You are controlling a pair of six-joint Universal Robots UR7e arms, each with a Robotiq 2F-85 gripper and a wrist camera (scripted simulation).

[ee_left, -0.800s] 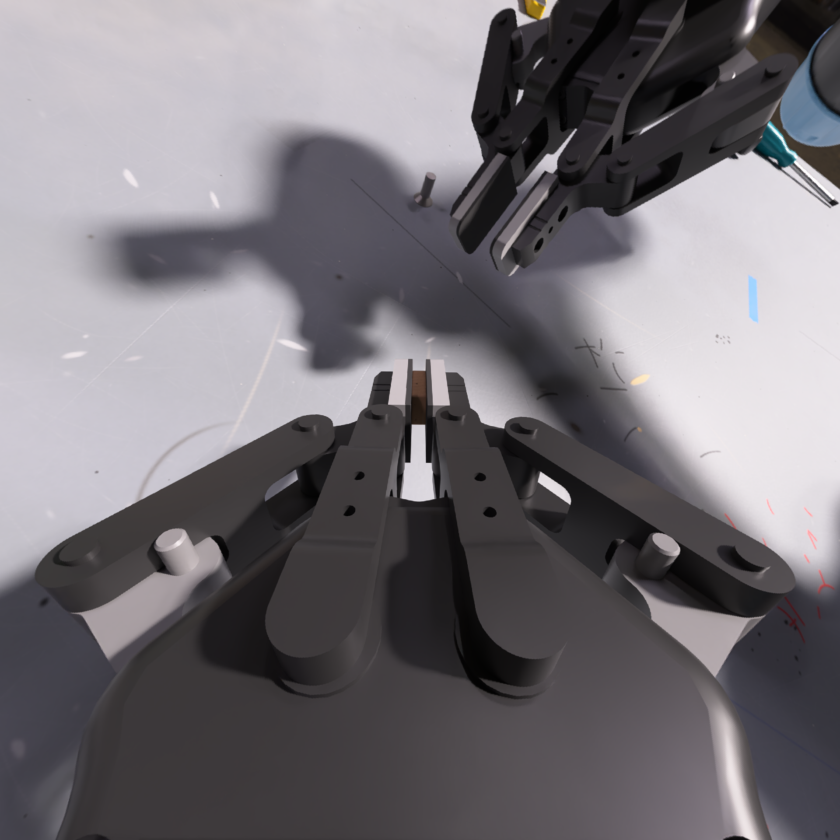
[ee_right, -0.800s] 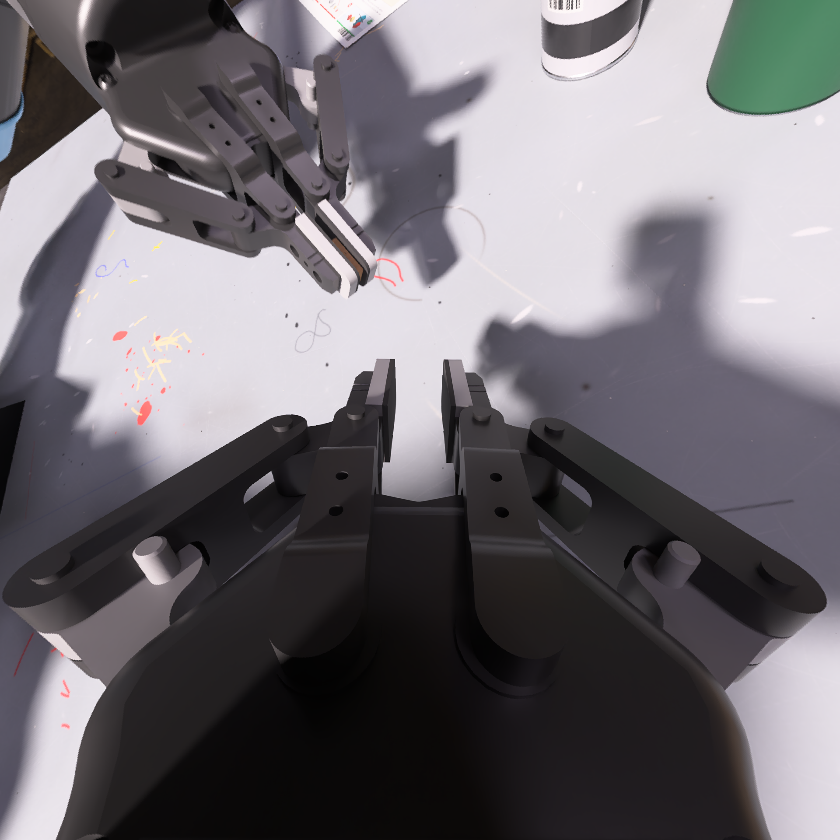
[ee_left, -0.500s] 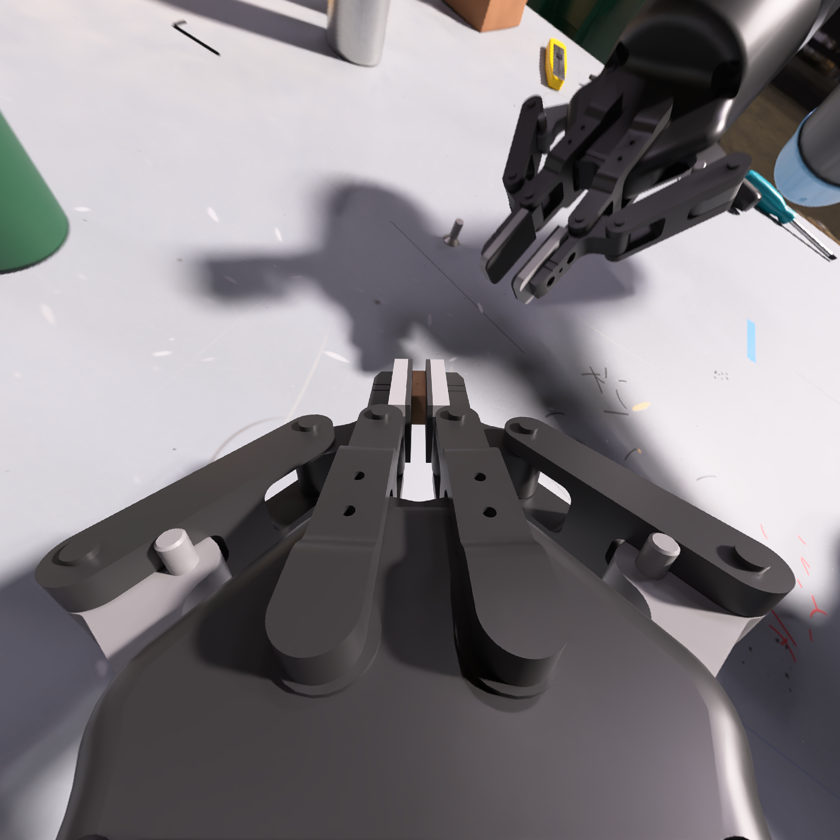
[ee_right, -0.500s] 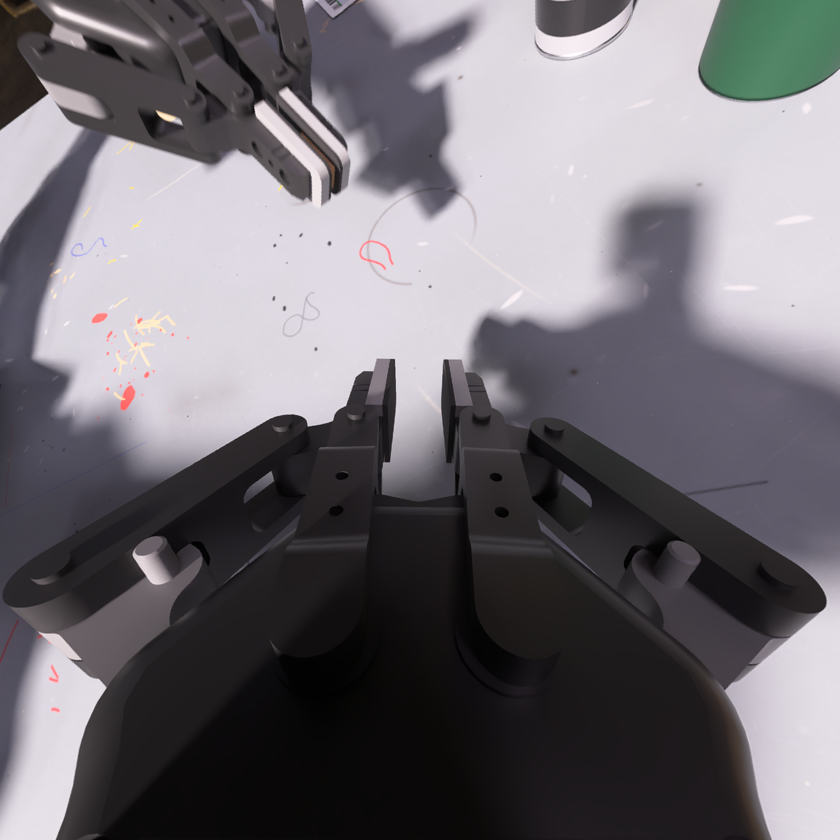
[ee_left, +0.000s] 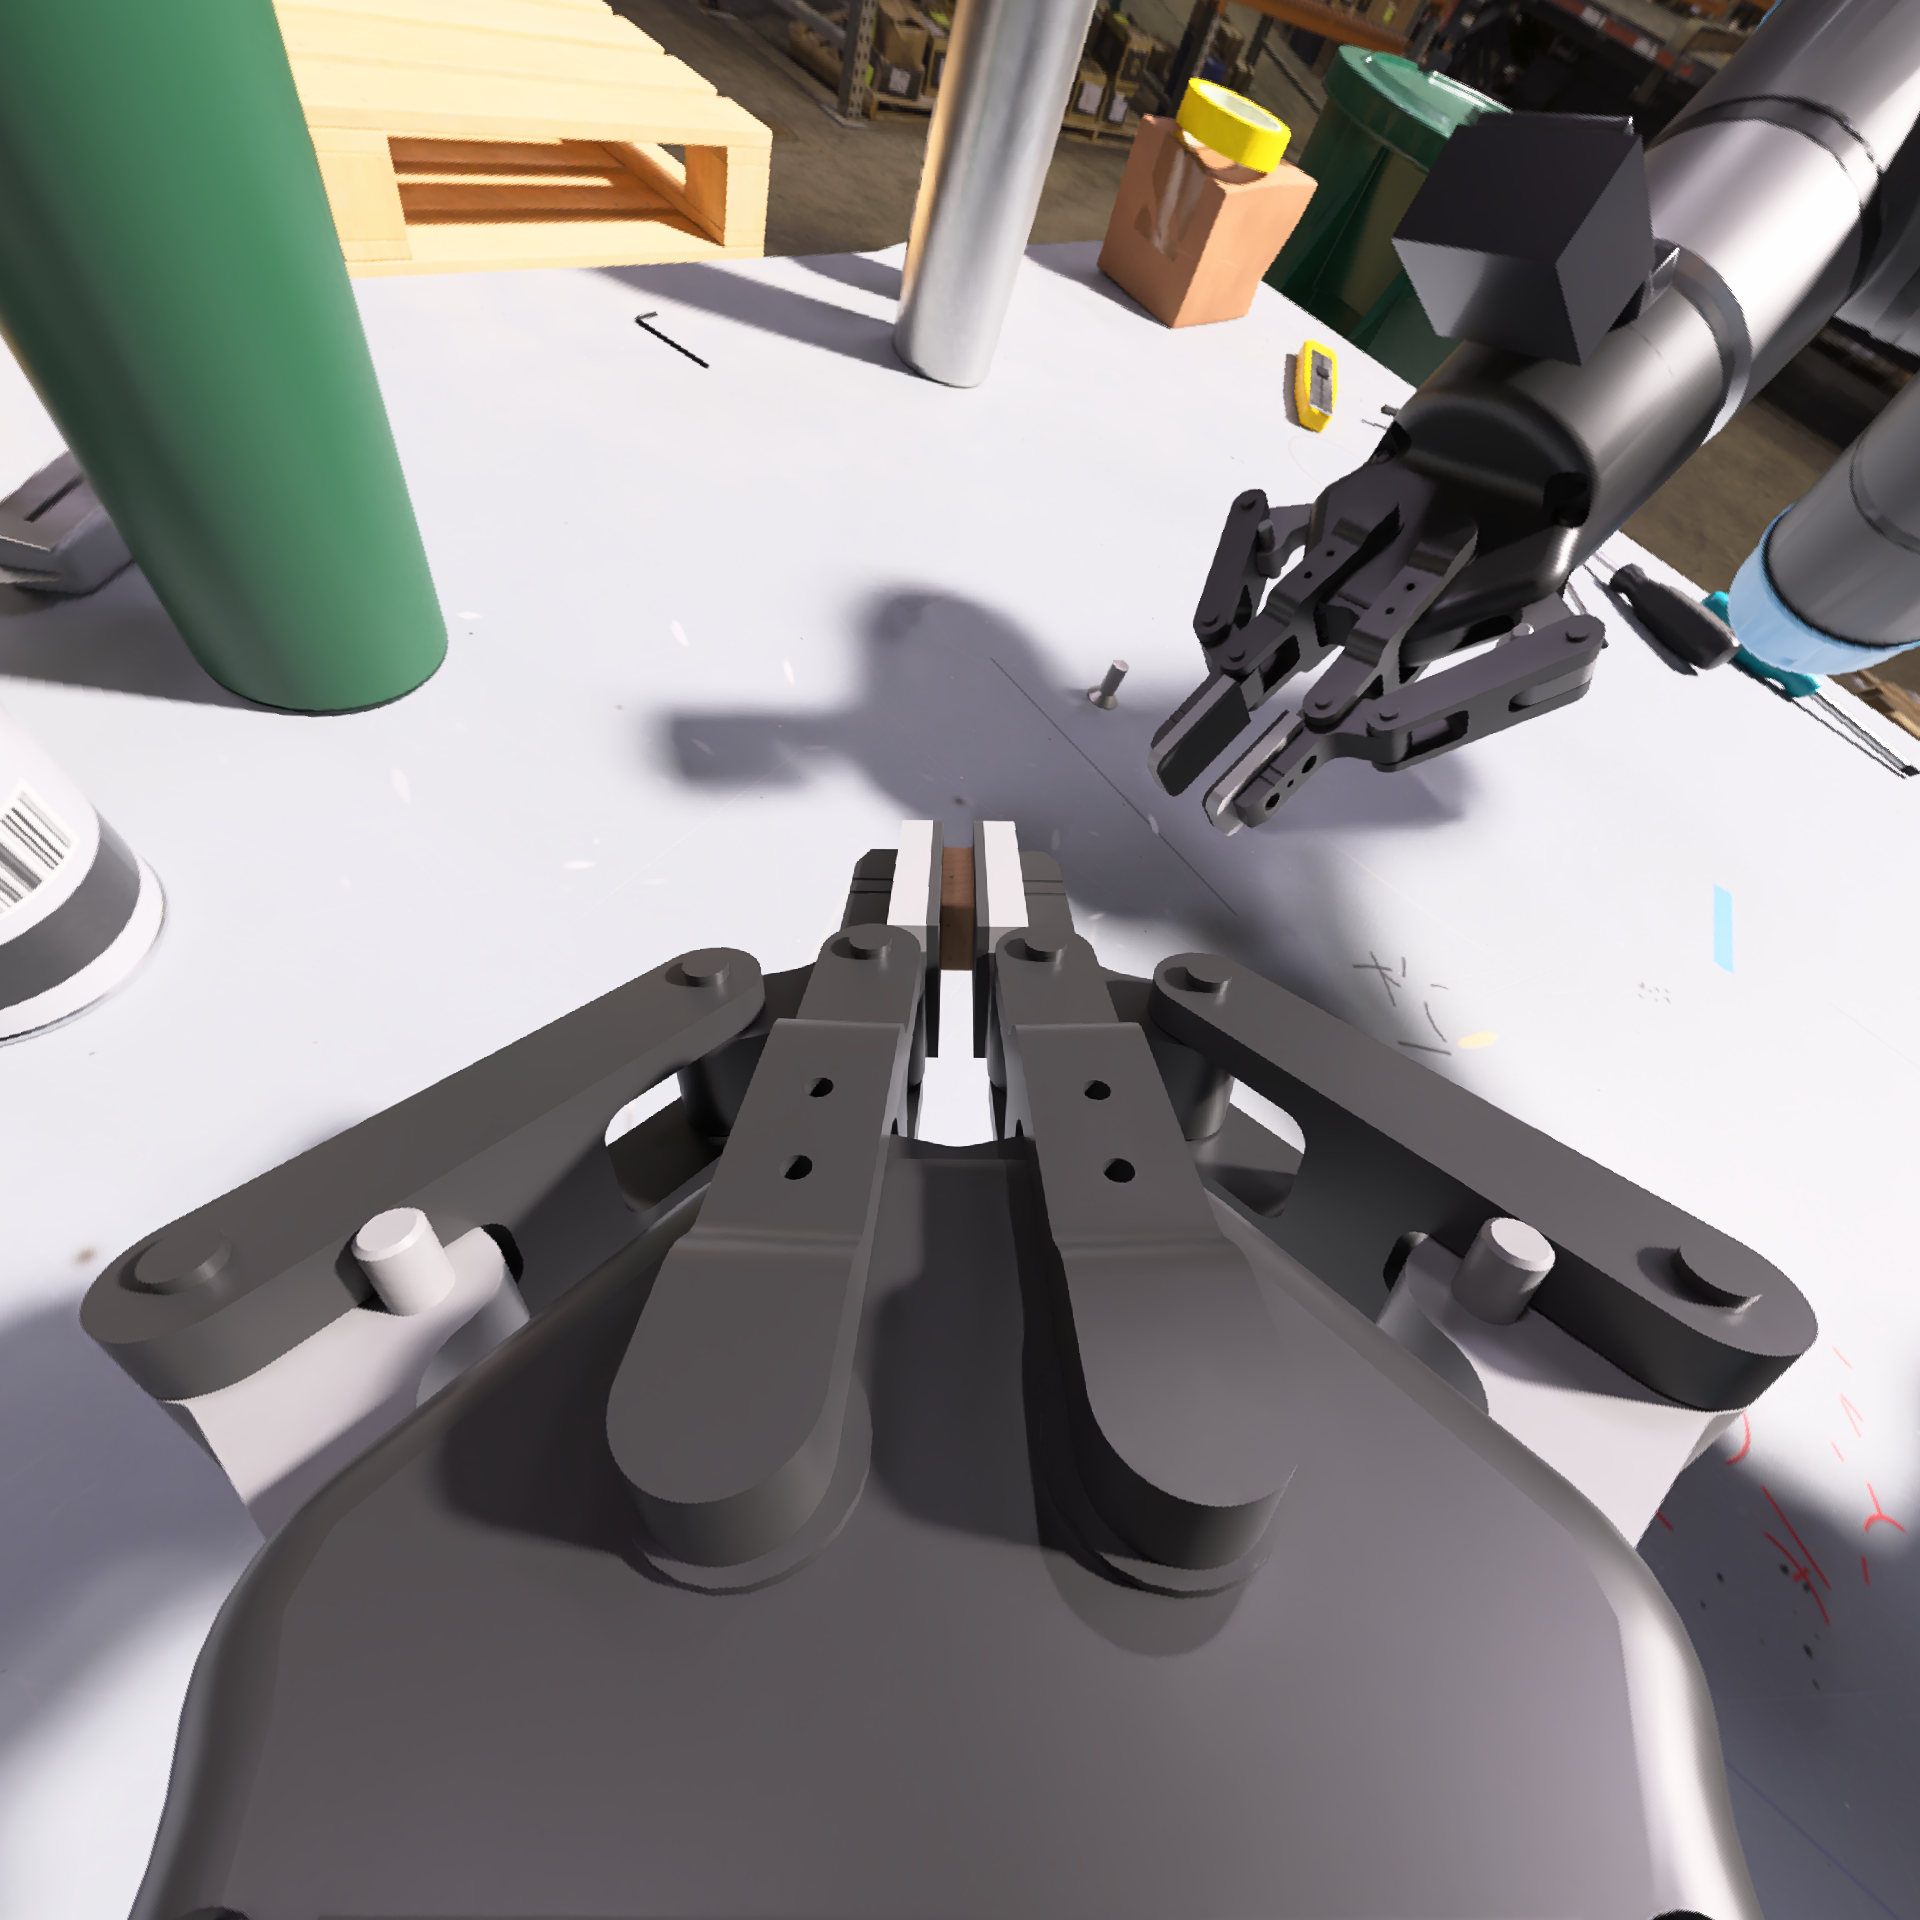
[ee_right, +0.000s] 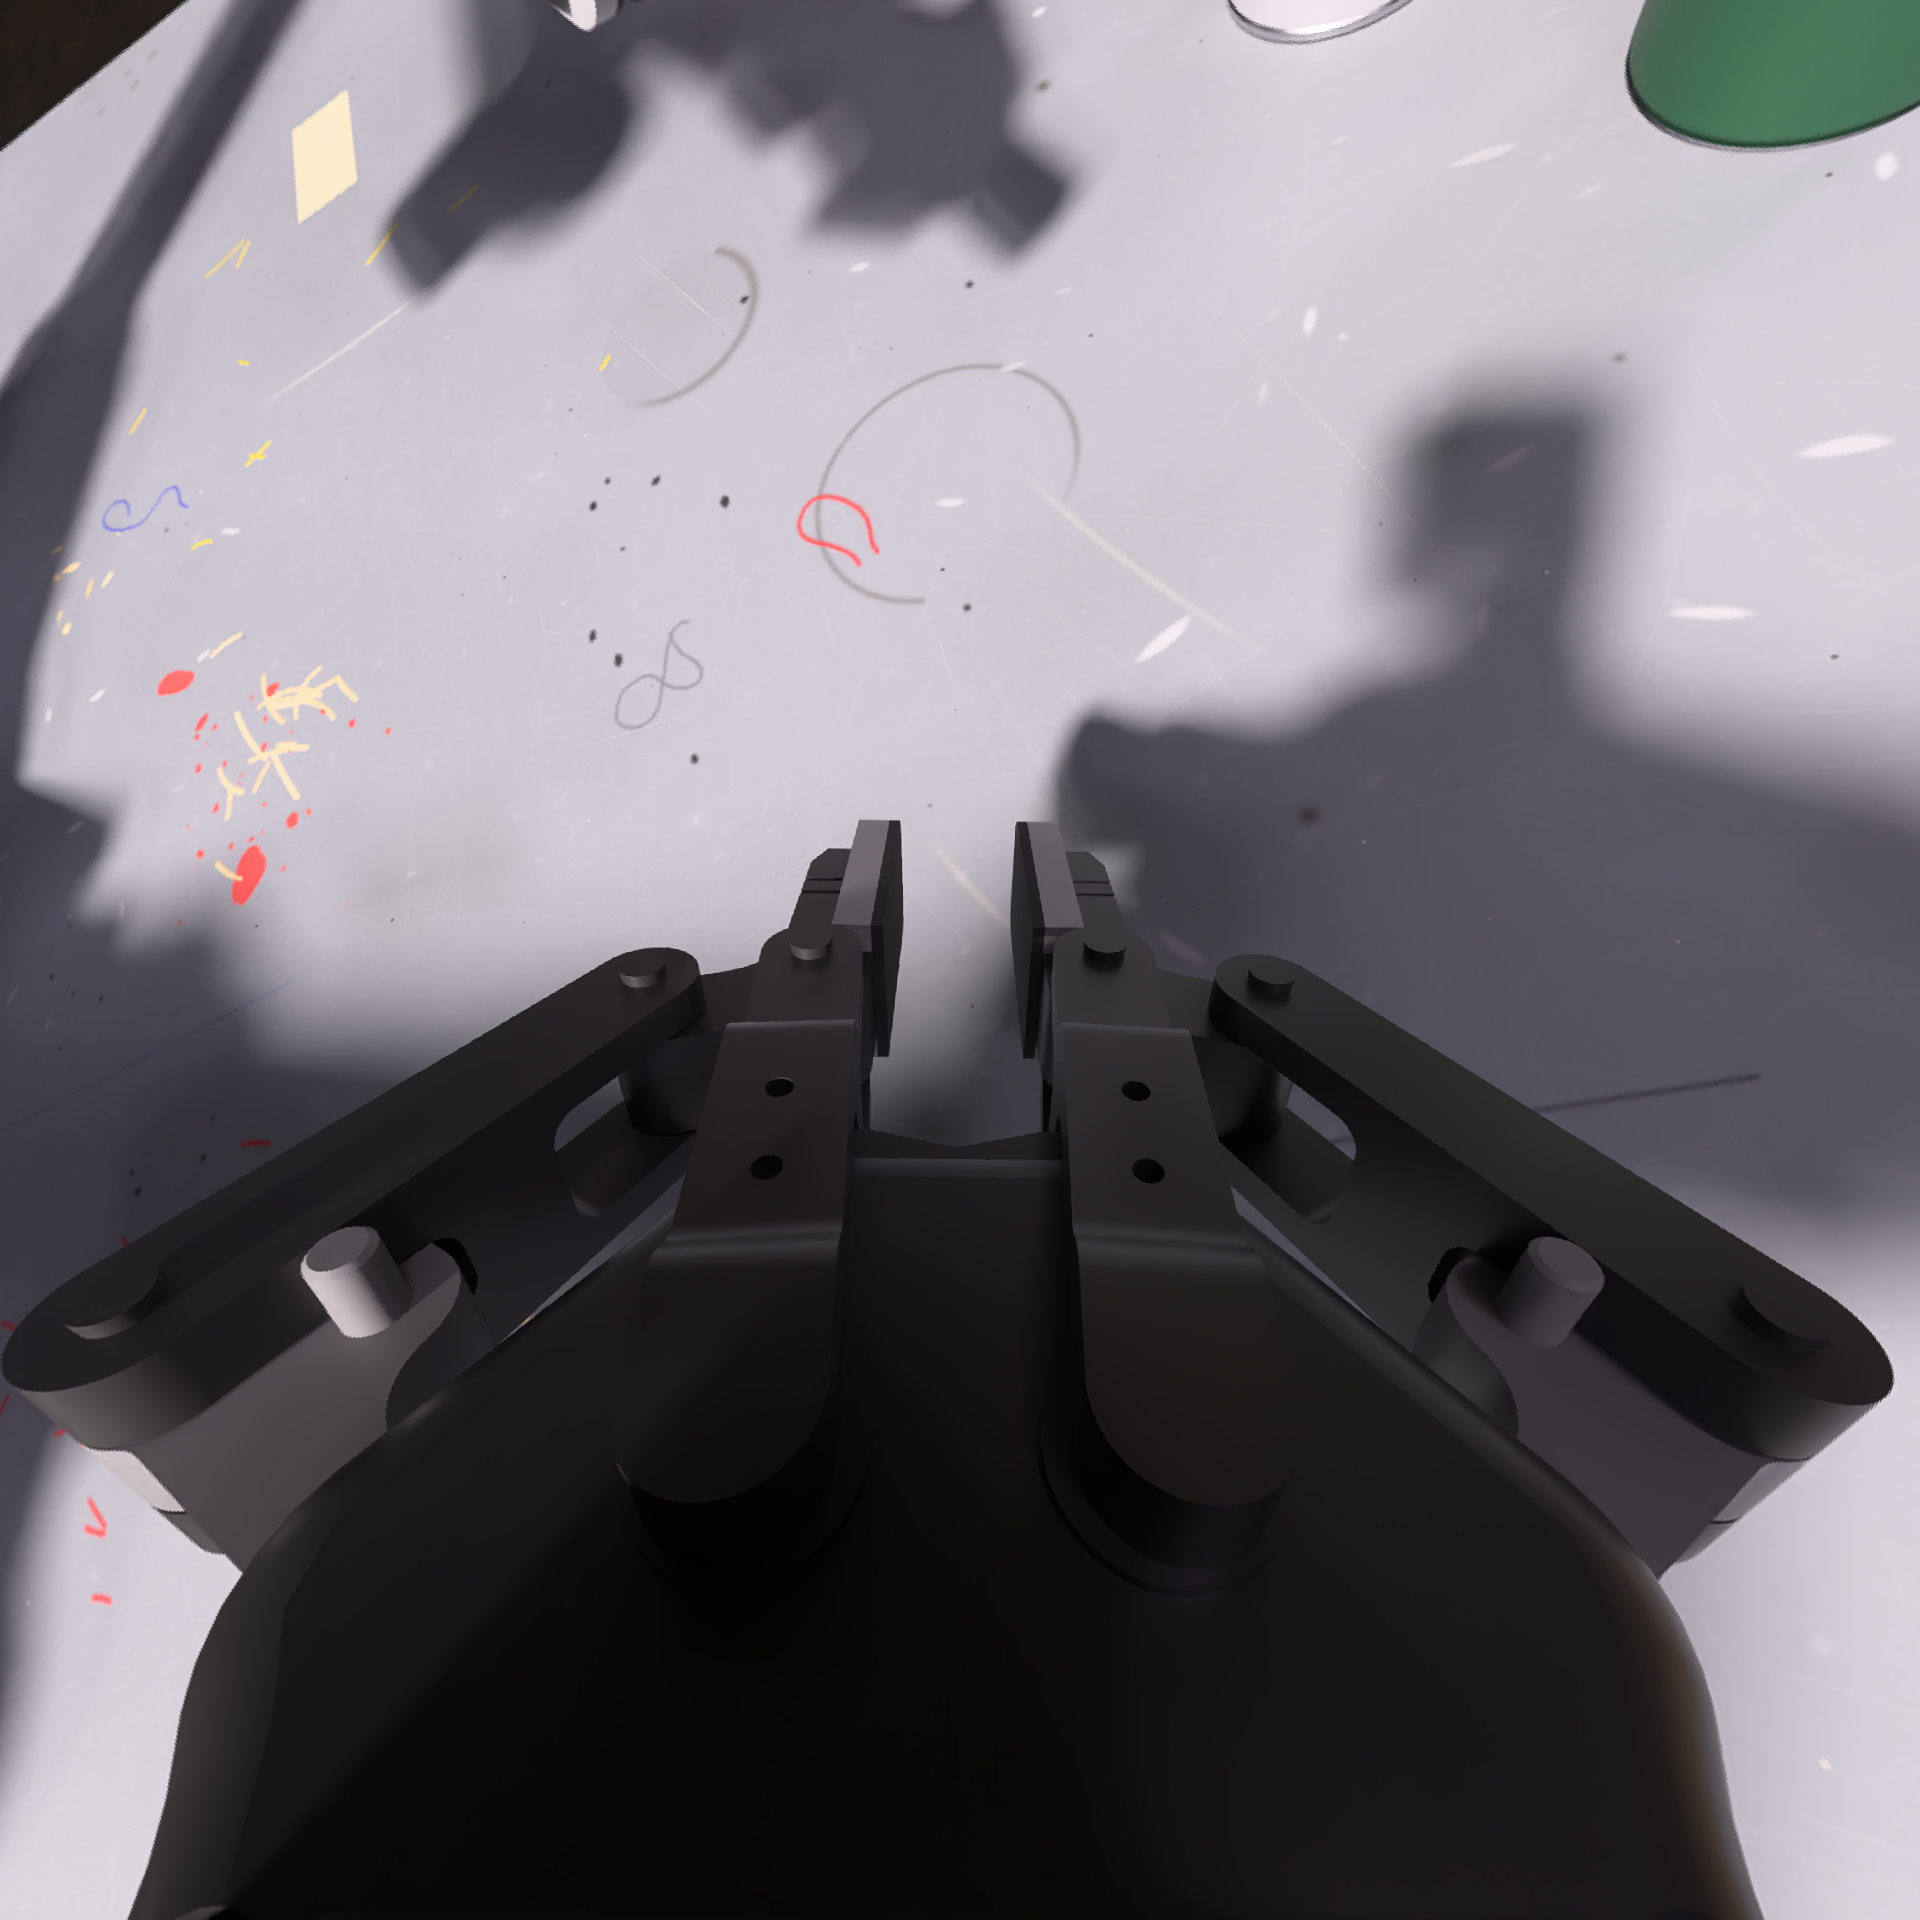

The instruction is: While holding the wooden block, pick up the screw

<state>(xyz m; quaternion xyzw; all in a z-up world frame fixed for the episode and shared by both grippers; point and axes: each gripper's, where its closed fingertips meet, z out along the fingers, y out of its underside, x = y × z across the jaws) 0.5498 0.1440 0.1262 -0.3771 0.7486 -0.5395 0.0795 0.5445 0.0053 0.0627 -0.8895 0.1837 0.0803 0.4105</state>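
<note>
While left end effector (ee_left: 957, 868) clamped thin brown wooden block (ee_left: 957, 902) between pale flat pads, right end effector (ee_left: 1226, 764) hung just beside screw (ee_left: 1112, 685), fingers slightly apart, empty. Screw: small grey metal, standing head-down on matte scuffed counter (ee_left: 623, 582). Risk: tiny upright screw tipping, rolling if fingertip nudged it; block slipping.

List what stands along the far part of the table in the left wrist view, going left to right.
Green cylinder → hex key → metal post → brown box → yellow knife → right gripper.
</note>
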